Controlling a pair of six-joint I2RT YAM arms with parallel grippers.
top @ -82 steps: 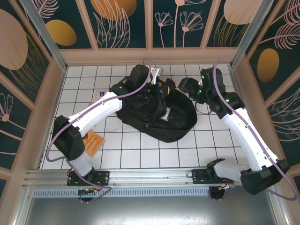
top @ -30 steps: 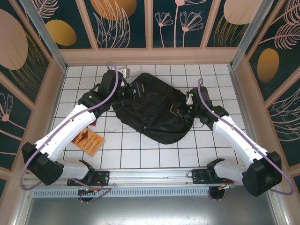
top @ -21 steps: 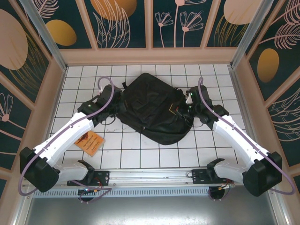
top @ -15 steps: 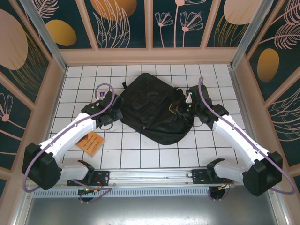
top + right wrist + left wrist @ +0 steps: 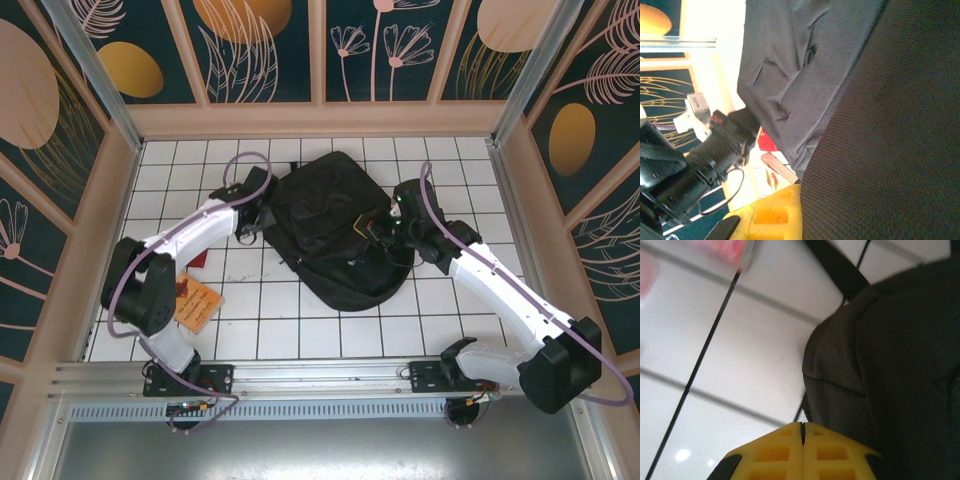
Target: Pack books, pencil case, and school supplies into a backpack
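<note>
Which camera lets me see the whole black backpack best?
The top external view: nearly the whole backpack shows there. The left wrist view gives one edge close up; the right wrist view, close fabric folds.

White tiled table [image 5: 300, 330]: black backpack [image 5: 330, 230] centre, orange booklet [image 5: 197, 303] near-left.

We take the white table [image 5: 300, 330] as our marker: its top is ruled by dark lines into squares, and a bright glint of light [image 5: 682, 455] sits on it. Behind it and to either side stand pale wooden frames [image 5: 320, 118] holding dark teal panels [image 5: 270, 50] (gold discs and thin pink leaf and flower outlines drawn over them). Metal posts [image 5: 95, 75] rise at its far corners. Along its near edge runs a silver rail [image 5: 320, 375], with a grey perforated strip [image 5: 330, 410] just below that.
</note>
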